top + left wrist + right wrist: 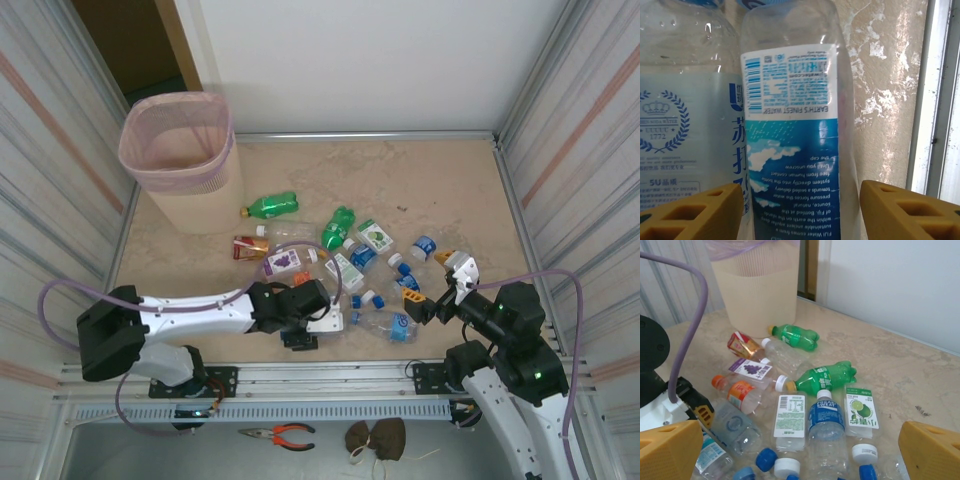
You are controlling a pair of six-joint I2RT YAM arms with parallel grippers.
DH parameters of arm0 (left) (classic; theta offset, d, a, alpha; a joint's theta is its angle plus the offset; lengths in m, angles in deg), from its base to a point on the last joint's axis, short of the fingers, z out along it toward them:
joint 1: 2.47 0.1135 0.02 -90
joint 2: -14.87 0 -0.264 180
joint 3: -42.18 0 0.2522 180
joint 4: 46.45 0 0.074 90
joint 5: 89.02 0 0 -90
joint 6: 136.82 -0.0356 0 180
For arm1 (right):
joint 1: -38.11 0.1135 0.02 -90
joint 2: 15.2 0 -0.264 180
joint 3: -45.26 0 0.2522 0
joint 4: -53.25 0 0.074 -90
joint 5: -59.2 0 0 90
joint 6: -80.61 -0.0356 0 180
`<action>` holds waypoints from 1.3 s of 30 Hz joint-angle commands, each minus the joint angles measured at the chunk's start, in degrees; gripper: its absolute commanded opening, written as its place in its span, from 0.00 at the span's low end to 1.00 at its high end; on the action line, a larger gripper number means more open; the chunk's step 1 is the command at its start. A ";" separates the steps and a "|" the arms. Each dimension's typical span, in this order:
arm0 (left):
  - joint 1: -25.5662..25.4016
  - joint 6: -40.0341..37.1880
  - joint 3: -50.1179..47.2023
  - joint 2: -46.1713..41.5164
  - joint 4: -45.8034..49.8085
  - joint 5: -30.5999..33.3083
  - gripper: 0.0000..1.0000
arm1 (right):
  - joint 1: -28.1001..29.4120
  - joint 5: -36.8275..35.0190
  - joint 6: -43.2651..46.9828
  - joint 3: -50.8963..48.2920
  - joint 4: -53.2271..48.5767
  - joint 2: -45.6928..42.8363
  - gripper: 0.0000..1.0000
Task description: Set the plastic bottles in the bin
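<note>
Several plastic bottles [350, 262] lie scattered mid-table, among them two green ones [272, 206] [827, 376]. The pink mesh bin [200, 190] stands at the far left corner, and its cream body [755, 290] shows in the right wrist view. My left gripper [330, 322] is low over the table. Its yellow fingers [695, 212] straddle a clear blue-labelled bottle [795, 140] with a narrow gap on each side. A second clear bottle [685, 125] lies beside it. My right gripper [427, 278] is open at the pile's right edge, with nothing between its fingers [930, 450].
Blue and white caps [787, 466] sit on some of the bottles. A metal frame rail [940, 100] runs close beside the left gripper. A purple cable [692, 310] arcs over the left arm. Pliers [285, 433] and a brown cloth [375, 437] lie below the front rail.
</note>
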State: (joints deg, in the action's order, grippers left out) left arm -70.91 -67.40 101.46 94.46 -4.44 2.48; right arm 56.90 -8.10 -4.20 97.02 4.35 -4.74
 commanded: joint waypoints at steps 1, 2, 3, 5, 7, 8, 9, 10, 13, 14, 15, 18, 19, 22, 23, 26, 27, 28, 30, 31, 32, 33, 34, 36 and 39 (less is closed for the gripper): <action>-0.46 -1.30 1.37 2.13 1.20 -0.46 0.62 | 0.46 -0.18 0.21 -0.12 0.33 -0.88 0.99; -0.47 -1.50 1.51 2.59 1.36 -0.47 0.62 | 0.46 -0.19 0.22 -0.12 0.36 -0.88 0.99; -0.58 -1.55 1.67 3.21 1.52 -0.45 0.62 | 0.42 -0.28 0.18 -0.18 0.42 -0.90 0.99; -0.49 -1.72 2.05 4.28 2.04 -0.46 0.61 | 0.42 -0.29 0.19 -0.20 0.42 -0.96 0.99; -0.54 -1.75 2.38 5.23 2.77 -0.50 0.58 | 0.46 -0.29 0.21 -0.21 0.42 -0.97 0.99; -0.52 -1.75 2.47 5.47 3.10 -0.48 0.56 | 0.44 -0.28 0.23 -0.21 0.42 -1.01 0.99; -0.63 -1.75 2.49 5.49 3.31 -0.52 0.54 | 0.44 -0.29 0.24 -0.21 0.42 -1.05 0.99; -0.60 -1.75 2.50 5.29 3.55 -0.49 0.52 | 0.43 -0.28 0.23 -0.21 0.42 -1.05 0.99; -0.60 -1.91 2.24 3.45 3.62 -0.16 0.46 | 0.41 -0.29 0.29 -0.21 0.50 -1.05 0.99; -0.58 -1.96 2.14 2.58 3.64 0.10 0.45 | 0.43 -0.22 0.26 -0.21 0.48 -1.05 0.99; -0.57 -1.93 2.21 1.69 3.85 0.34 0.45 | 0.46 -0.17 0.26 -0.21 0.48 -1.06 0.99; -0.60 -2.25 2.47 -1.65 4.79 0.13 0.43 | 0.46 0.18 0.32 -0.20 0.59 -1.03 0.99; -0.63 -2.36 2.69 -2.95 5.22 0.02 0.43 | 0.46 0.24 0.26 -0.21 0.57 -1.05 0.99; -0.63 -2.36 3.08 -7.02 6.28 -0.16 0.42 | 0.46 0.33 0.26 -0.12 0.73 -0.88 0.99; -0.62 -2.36 3.32 -8.50 6.62 -0.02 0.41 | 0.46 0.41 0.26 -0.04 0.84 -0.80 0.99; -0.18 -2.38 3.94 -12.61 7.24 0.04 0.40 | 0.42 1.09 0.34 0.36 1.14 -0.12 0.99; 0.25 -2.42 4.27 -13.93 7.41 -0.05 0.40 | 0.39 1.37 0.39 0.58 1.29 0.25 0.99; 0.86 -2.35 4.79 -15.56 7.61 -0.38 0.40 | 0.43 1.49 0.41 0.90 1.45 0.80 0.99; 2.55 -2.32 5.98 -18.25 7.83 -0.98 0.40 | 0.45 2.04 0.11 1.71 1.88 2.13 0.99; 3.74 -2.24 6.91 -19.53 7.87 -1.12 0.40 | 0.46 2.24 -0.12 2.01 2.32 3.03 0.99; 4.66 -2.06 7.60 -20.66 7.82 -1.29 0.40 | 0.42 2.27 -0.63 2.31 2.88 3.86 0.99; 5.95 -1.71 8.62 -21.77 7.66 -1.07 0.39 | 0.44 2.34 -1.27 2.60 3.56 4.87 0.99; 7.30 -1.25 9.99 -22.69 7.60 -1.03 0.39 | 0.44 2.70 -2.10 2.89 4.63 5.96 0.99; 10.07 -0.40 12.68 -23.81 7.44 -0.88 0.40 | 0.45 4.24 -4.16 2.94 7.30 8.17 0.99; 14.73 1.94 17.68 -23.74 7.60 -0.47 0.40 | 0.44 7.33 -7.05 3.24 11.40 12.02 0.99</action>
State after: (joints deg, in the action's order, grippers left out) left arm -58.91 -67.72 114.75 71.53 2.97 1.99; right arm 56.90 -4.49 -7.23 98.44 9.97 4.85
